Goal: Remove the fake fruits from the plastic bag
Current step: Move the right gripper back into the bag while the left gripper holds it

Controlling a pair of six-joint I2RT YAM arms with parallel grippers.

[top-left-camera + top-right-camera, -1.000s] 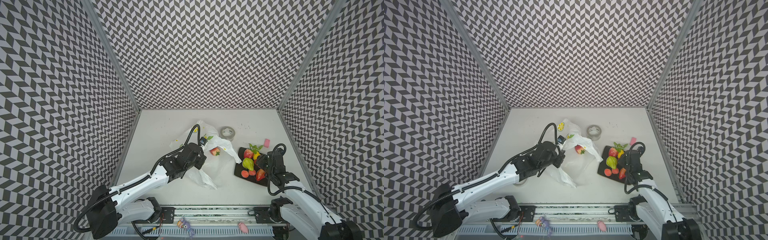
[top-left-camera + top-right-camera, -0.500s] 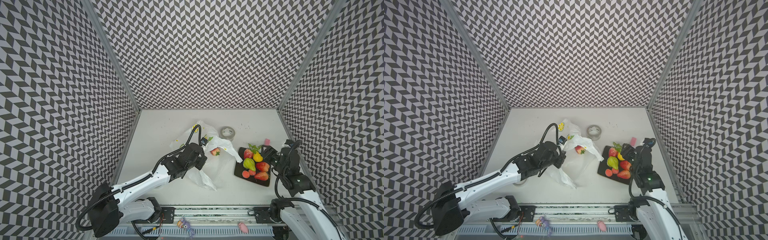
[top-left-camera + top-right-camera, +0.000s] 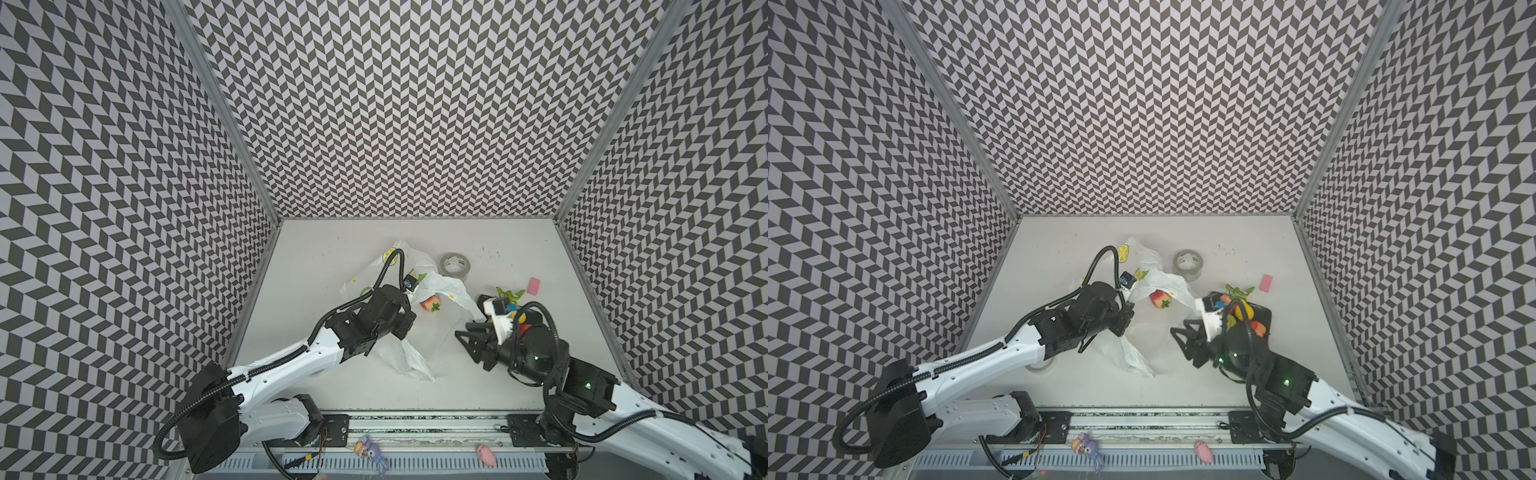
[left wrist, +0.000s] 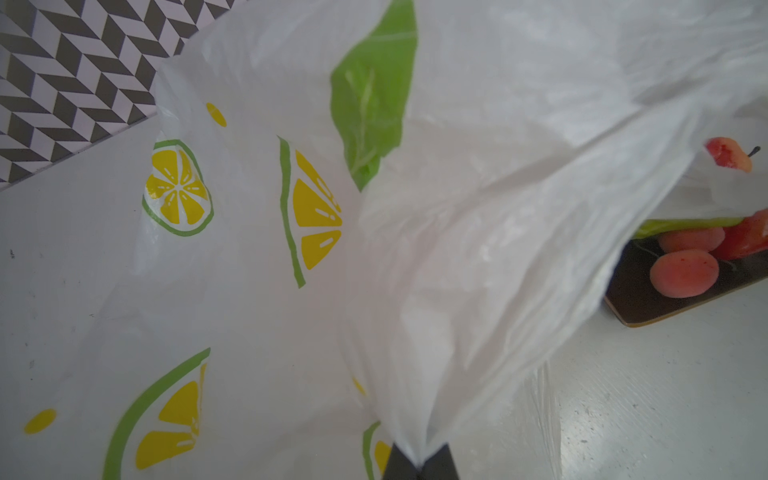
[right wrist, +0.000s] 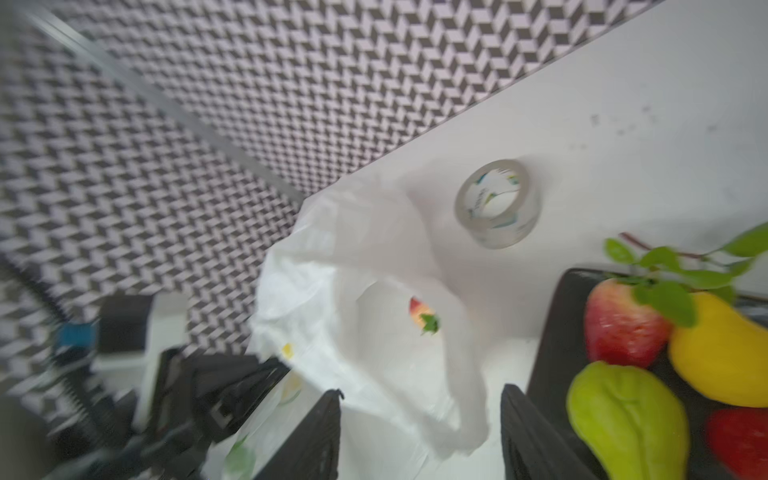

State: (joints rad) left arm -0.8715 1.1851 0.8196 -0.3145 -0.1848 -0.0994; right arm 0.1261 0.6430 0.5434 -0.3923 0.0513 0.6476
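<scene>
1. The left fingers (image 4: pixel 401 465) are clenching a gathered fold of the plastic bag (image 4: pixel 457 208), pinching the thin film tight between their tips. In both top views the left arm is reaching over the bag from the near left.
2. The bag (image 3: pixel 446 286) is lying crumpled near the middle of the surface (image 3: pixel 332 249). It is showing its white film with printed lemon slices and green leaves, and its mouth is gaping toward the right arm.
3. A strawberry (image 3: pixel 430 306) with a green cap is sitting inside that open mouth, apart from both sets of fingers.
4. The right fingers (image 5: pixel 316 436) are standing spread apart and gripping nothing. They are hovering just beside the bag's right-hand edge and pointing toward the opening.
5. The other fake fruits (image 4: pixel 683 274) are resting on a black tray (image 5: pixel 557 332) just right of the bag. Among them are a red apple (image 5: pixel 619 328), a yellow fruit (image 5: pixel 723 361) and a green ribbed fruit (image 5: pixel 623 419). In both top views the right arm is covering most of the tray.
6. A tape roll (image 3: pixel 456 264) is sitting on the surface beyond the bag. A pink block (image 3: pixel 533 286) is lying near the right wall. A purple toy figure (image 3: pixel 372 451) and a pink toy figure (image 3: pixel 487 455) are lying on the front rail.
</scene>
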